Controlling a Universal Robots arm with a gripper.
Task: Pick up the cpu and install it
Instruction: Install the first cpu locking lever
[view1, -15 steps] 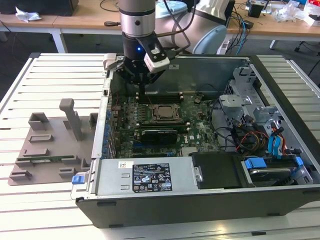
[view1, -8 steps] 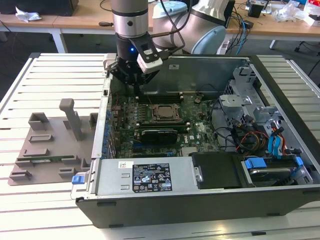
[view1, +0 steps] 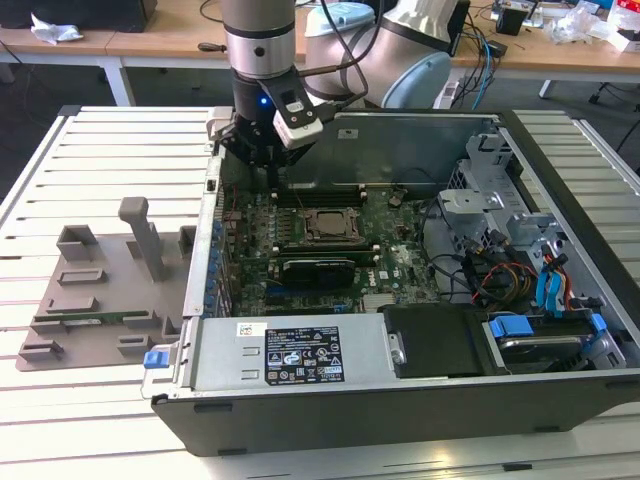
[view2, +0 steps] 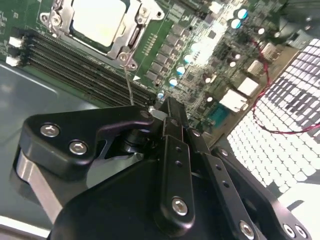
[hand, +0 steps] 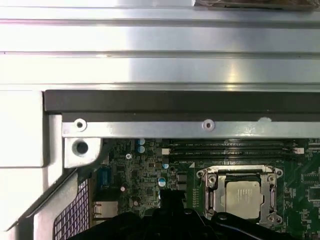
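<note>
open computer case (view1: 400, 380), grey tray (view1: 90, 300), slatted table (view1: 60, 180)

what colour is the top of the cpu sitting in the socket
Pale silver-white, framed by the socket's metal frame; the cpu shows best in the second wrist view.

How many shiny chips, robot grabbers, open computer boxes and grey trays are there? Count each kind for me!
Shiny chip, the cpu, sitting in its socket: 1
Robot grabber, the gripper: 1
Open computer case: 1
Grey tray beside the case: 1
Total: 4
</note>
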